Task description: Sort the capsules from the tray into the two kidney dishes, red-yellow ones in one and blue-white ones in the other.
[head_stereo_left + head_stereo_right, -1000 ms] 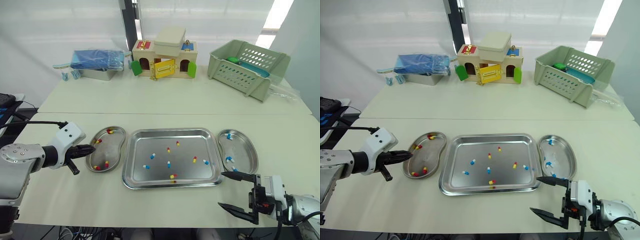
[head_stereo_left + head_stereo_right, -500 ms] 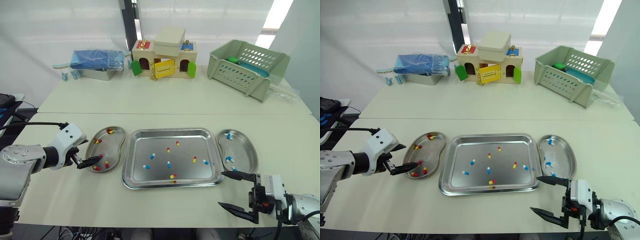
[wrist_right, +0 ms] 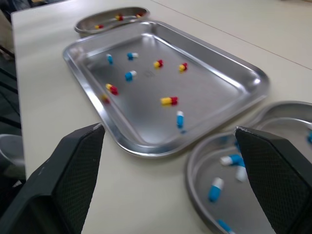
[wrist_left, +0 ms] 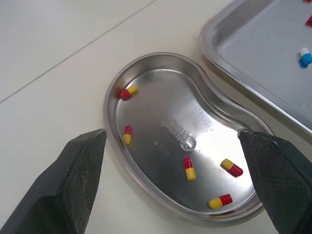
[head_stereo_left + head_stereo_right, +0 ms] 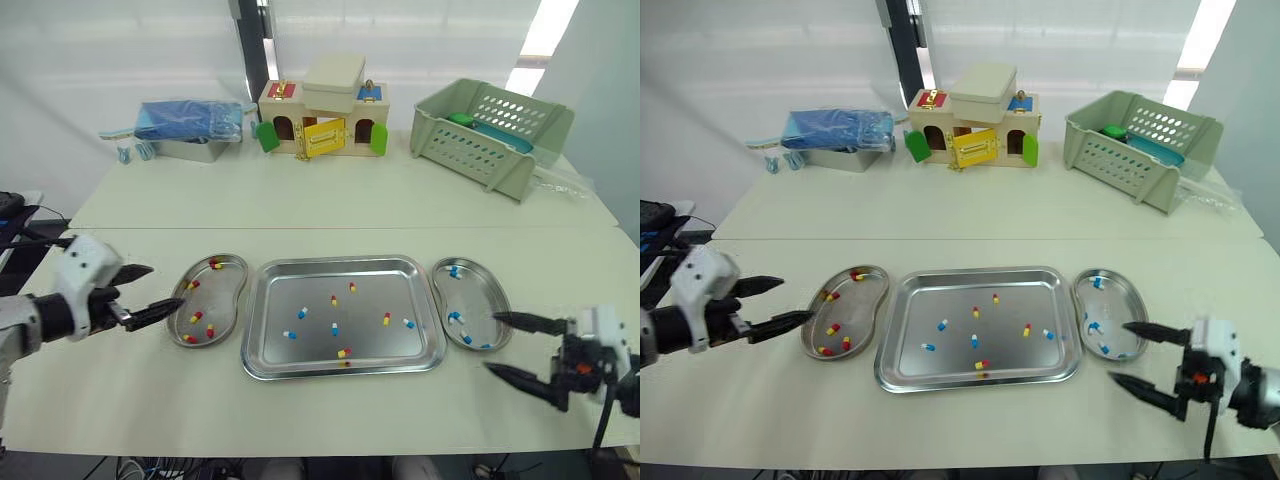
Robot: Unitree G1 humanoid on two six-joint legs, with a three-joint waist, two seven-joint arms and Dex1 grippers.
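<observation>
The steel tray (image 5: 345, 262) lies at the centre with several red-yellow and blue-white capsules scattered in it. To its left, the kidney dish (image 5: 216, 297) holds several red-yellow capsules (image 4: 188, 168). My left gripper (image 5: 167, 285) hovers open and empty at that dish's outer edge. The right kidney dish (image 5: 482, 298) holds blue-white capsules (image 5: 455, 318). My right gripper (image 5: 489, 341) stands open and empty by that dish's near right rim, pointing toward the tray (image 3: 165, 87).
On the far table stand a wooden toy house (image 5: 320, 118), a green slotted basket (image 5: 495, 135) and a metal box with blue cloth (image 5: 190, 125). A seam (image 5: 340, 227) joins the two tables. Bare tabletop lies in front of the tray.
My left gripper opened over the left dish, leaving one more red-yellow capsule there, then rose a little. The right gripper moved right, beside the right dish. The camera shifted too.
</observation>
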